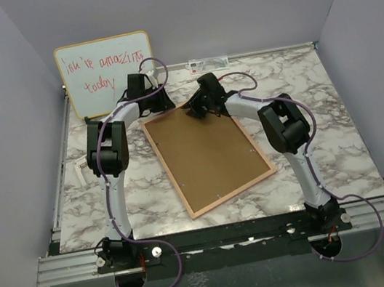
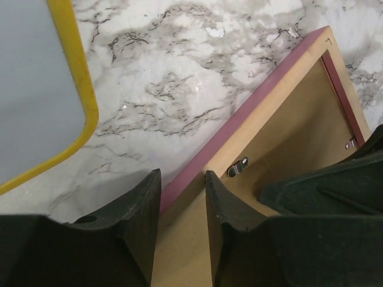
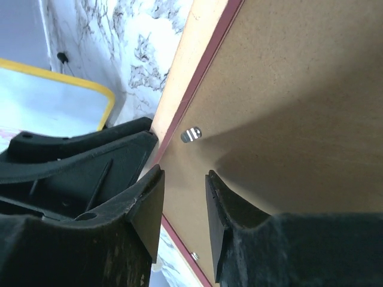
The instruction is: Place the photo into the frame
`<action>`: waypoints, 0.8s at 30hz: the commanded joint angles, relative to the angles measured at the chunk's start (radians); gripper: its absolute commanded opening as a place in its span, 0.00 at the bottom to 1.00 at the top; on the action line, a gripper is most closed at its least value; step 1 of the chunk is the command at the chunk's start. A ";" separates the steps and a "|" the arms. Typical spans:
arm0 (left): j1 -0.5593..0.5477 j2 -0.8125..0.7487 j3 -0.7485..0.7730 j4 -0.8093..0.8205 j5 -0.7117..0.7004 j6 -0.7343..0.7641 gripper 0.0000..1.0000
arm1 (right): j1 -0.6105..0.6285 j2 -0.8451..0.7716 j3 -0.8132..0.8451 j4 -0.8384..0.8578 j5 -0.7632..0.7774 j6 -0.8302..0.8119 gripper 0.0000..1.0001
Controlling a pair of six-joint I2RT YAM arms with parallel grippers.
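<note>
- Your frame (image 1: 168, 171) lies face down in the middle of the marble table (image 1: 316, 93), skewed, with its brown backing board (image 1: 209, 157) facing up.
- Your left gripper (image 2: 182, 179) is at the frame's far edge. Its fingers are parted by a narrow gap and hold nothing. The pink border shows through that gap, and you cannot tell whether the pads touch it.
- Your right gripper (image 3: 184, 179) hangs over the far edge of the backing board, just beside the left one. Its fingers are also slightly apart and empty, close to a small metal clip (image 3: 191, 134).
- The same clip (image 2: 237, 167) sits just inside the border, near your left fingers.
- The yellow-edged whiteboard (image 1: 106, 73) leans at the far left and reads "you're amazing today" in red handwriting.
- The print on the white strip (image 1: 206, 61) at the table's far edge is too small to read.
</note>
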 commanded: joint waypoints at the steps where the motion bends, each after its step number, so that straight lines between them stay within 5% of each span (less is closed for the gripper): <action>1: -0.006 -0.014 -0.082 -0.021 0.069 0.056 0.31 | 0.015 0.056 0.053 -0.056 0.114 0.145 0.38; 7: -0.006 -0.023 -0.127 -0.030 0.022 0.087 0.23 | 0.015 0.091 0.058 -0.054 0.156 0.161 0.38; 24: -0.006 -0.026 -0.156 -0.024 0.031 0.080 0.22 | 0.016 0.162 0.114 -0.020 0.191 0.188 0.35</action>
